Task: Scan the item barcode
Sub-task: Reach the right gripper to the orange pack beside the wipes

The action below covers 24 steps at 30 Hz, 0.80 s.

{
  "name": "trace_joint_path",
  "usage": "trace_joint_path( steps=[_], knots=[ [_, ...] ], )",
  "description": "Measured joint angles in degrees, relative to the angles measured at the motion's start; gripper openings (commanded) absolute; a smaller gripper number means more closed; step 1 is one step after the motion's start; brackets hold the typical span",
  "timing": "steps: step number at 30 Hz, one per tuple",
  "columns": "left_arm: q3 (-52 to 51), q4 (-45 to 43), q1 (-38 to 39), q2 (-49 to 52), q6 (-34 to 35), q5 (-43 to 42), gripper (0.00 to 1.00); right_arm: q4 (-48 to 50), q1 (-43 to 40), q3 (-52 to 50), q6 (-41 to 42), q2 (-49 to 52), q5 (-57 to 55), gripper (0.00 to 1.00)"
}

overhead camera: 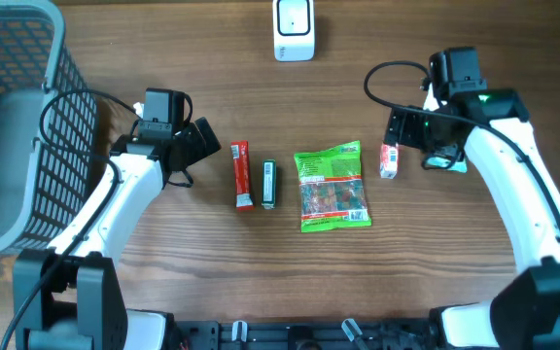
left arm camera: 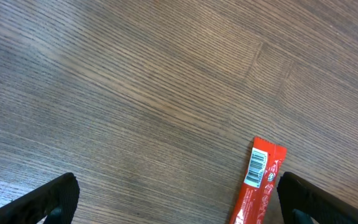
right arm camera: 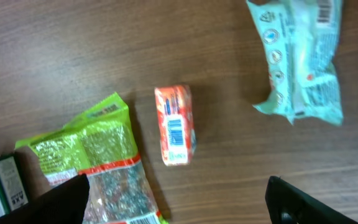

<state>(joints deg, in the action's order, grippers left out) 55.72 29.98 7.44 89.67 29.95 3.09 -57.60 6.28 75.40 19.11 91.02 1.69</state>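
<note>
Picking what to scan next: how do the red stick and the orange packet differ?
The red stick is long and thin; the orange packet is short and stubby. The stick lies left of the green bag, the packet right of it. Both lie flat, barcode up.

Matt brown wood-grain desk (overhead camera: 163,58) bearing a glossy green plastic snack bag (overhead camera: 332,187), a shiny red foil stick wrapper (overhead camera: 242,175) and a crinkled pale-green plastic pouch (right arm camera: 303,59), beside a grey plastic-mesh basket (overhead camera: 17,49).
</note>
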Motion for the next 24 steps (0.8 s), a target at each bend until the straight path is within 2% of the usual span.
trace_joint_path(
  steps=[10, 13, 17, 19, 22, 23, 24],
  knots=[
    [0.00, 0.02, 0.00, 0.00, 0.00, 0.00, 1.00, 3.37, -0.02, 0.00, -0.79, 11.58, 0.46, 0.92],
    [0.00, 0.00, 0.00, 0.00, 0.00, 0.00, 1.00, 4.57, -0.02, 0.00, -1.42, 14.51, 0.48, 0.77],
    [0.00, 0.00, 0.00, 0.00, 0.00, 0.00, 1.00, 4.22, -0.02, 0.00, -1.88, 16.98, 1.33, 0.69],
    [0.00, 0.00, 0.00, 0.00, 0.00, 0.00, 1.00, 4.31, -0.02, 0.00, -1.92, 17.00, 2.91, 0.61],
    [0.00, 0.00, 0.00, 0.00, 0.00, 0.00, 1.00, 4.35, 0.00, 0.00, -2.34, 17.00, 5.16, 0.46],
    [0.00, 0.00, 0.00, 0.00, 0.00, 0.00, 1.00, 4.33, 0.00, 0.00, -2.25, 17.00, 5.81, 0.36],
    [0.00, 0.02, 0.00, 0.00, 0.00, 0.00, 1.00, 4.33, -0.02, 0.00, -2.38, 17.00, 6.32, 0.34]
  ],
)
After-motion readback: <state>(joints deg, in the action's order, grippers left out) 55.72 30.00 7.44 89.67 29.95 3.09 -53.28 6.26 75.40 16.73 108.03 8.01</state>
